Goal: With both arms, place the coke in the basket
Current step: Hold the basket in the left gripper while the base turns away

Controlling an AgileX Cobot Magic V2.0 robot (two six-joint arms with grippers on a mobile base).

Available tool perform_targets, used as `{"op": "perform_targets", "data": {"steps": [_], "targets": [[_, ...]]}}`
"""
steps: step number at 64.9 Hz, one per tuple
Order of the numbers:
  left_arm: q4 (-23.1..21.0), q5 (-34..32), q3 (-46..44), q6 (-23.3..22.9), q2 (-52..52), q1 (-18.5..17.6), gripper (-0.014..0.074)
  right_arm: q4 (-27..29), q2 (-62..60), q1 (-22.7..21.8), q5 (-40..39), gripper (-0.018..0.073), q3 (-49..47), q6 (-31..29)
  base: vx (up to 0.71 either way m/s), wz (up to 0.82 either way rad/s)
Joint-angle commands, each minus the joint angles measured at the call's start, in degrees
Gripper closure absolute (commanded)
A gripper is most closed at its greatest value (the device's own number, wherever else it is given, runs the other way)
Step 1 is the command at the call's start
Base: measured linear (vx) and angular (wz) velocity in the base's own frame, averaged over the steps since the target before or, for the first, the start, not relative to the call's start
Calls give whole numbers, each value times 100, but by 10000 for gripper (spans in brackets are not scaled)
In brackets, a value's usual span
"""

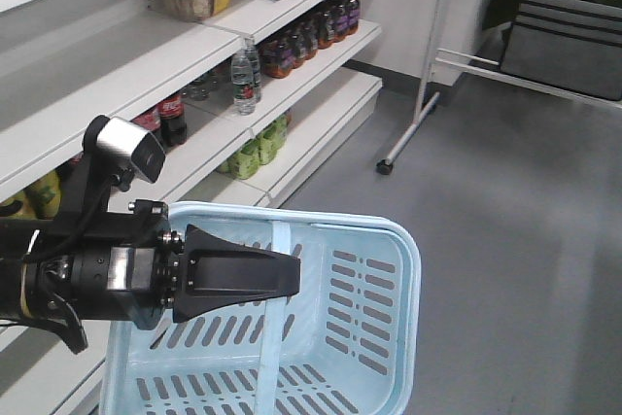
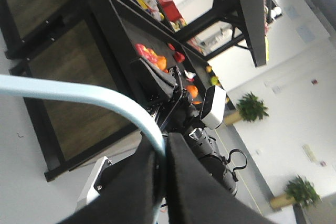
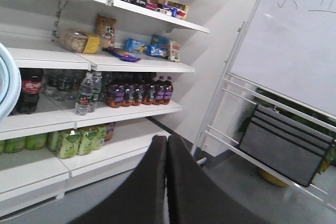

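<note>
Nearest the left wrist lens, the left gripper (image 2: 165, 142) fills the lower frame. Its two dark fingers are closed on a light blue band of the basket (image 2: 79, 93), which curves in from the left and vanishes between them. We cannot tell whether this band is rim or handle. Beyond it we see the right arm (image 2: 210, 150), carrying a silver-grey camera block (image 2: 212, 107).

In the right wrist view, the right gripper (image 3: 167, 139) has its fingers pressed together with nothing between them. Only a sliver of basket enters at the left edge, alongside the coke (image 3: 30, 90). The coke stands upright on a white shelf (image 3: 47, 121), near clear water bottles (image 3: 86, 95) and well apart from the basket.

In the front view, the left arm reaches level from the left edge, which cuts off its base. Its wedge lies above the open basket, and the flat handle (image 1: 275, 337) passes behind its tip. We note that the basket's near end is cropped below.
</note>
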Motion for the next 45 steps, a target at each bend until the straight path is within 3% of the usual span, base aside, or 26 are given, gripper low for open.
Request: {"op": "perform_targets", "data": {"steps": [1,45], "targets": [[-487,-1158,-135,8,-174,-34,604,-40,-59,-43,-419,568,77,-45,-3,-43],[-487,-1158,-135,8,-174,-34,604,-40,-59,-43,-419,568,77,-45,3,-34]]}}
